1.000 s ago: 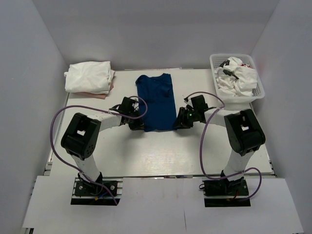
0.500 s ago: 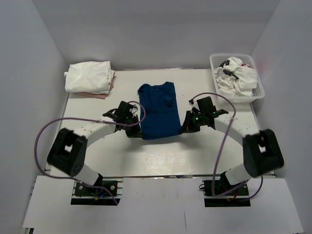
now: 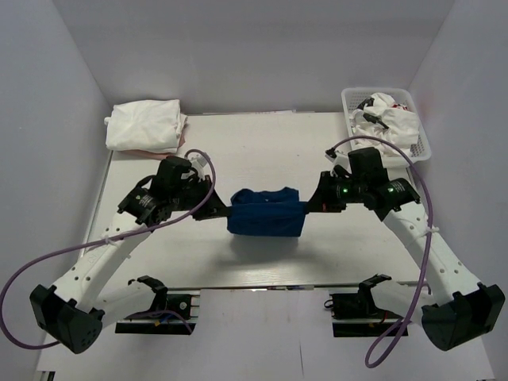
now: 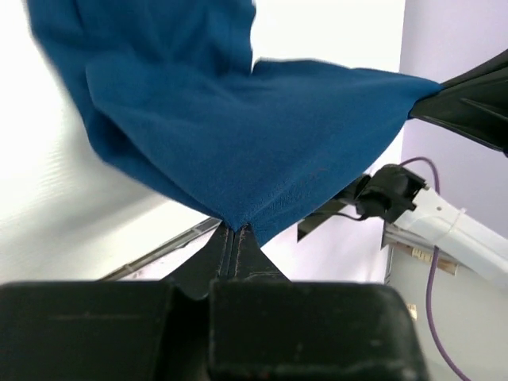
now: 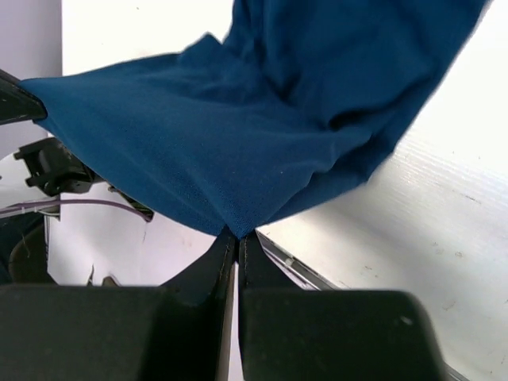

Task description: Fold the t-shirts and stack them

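The navy blue t-shirt [image 3: 265, 213] hangs stretched between my two grippers above the middle of the table. My left gripper [image 3: 223, 211] is shut on its left corner, which shows in the left wrist view [image 4: 235, 226]. My right gripper [image 3: 311, 206] is shut on its right corner, which shows in the right wrist view [image 5: 236, 232]. The cloth [image 4: 238, 127] sags away from each pinch, and its far part [image 5: 341, 71] drapes towards the table. The pale print is hidden. A folded white t-shirt pile [image 3: 145, 125] lies at the back left.
A white mesh basket [image 3: 421, 143] at the back right holds crumpled white tees [image 3: 387, 123], one with red marks. Purple cables loop beside both arms. The white table [image 3: 262, 262] ends at a metal front rail, with grey walls on the sides.
Both arms have lifted the navy shirt off the table and drawn it towards the near side. It was lying flat and long before; now it hangs folded between the grippers.
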### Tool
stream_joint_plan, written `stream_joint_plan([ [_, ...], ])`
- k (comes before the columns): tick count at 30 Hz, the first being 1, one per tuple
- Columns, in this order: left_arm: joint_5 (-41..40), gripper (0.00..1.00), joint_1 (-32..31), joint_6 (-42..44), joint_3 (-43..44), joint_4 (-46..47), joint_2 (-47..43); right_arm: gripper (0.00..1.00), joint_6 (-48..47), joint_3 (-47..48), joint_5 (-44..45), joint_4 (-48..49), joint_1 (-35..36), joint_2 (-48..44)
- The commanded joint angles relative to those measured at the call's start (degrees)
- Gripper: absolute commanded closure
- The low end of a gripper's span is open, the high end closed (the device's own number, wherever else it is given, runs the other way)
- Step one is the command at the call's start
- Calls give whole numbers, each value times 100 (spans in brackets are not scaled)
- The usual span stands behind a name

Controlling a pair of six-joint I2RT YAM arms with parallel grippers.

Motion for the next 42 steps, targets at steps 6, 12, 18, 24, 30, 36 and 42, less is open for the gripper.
stream_joint_plan([
  [6, -909, 100, 87, -71, 550, -42, 455, 100, 107, 431, 404, 293, -97, 338],
  [12, -1234, 100, 139, -1, 1130, 259, 1449, 100, 230, 633, 659, 382, -194, 840],
  [18, -1700, 100, 191, 70, 1772, 206, 2450, 100, 362, 528, 826, 803, -360, 1218],
  [24, -1859, 100, 192, 122, 2378, 206, 3374, 100, 476, 650, 967, 1104, -580, 1885],
  [30, -2087, 100, 245, 122, 3143, -163, 4498, 100, 398, 984, 774, 1156, -695, 2728],
  [36, -2324, 100, 403, 122, 3573, -111, 4965, 100, 310, 1353, 536, 1366, -738, 3502],
  [42, -2378, 100, 508, 122, 3838, -295, 5318, 100, 266, 1617, 528, 1578, -712, 3995],
])
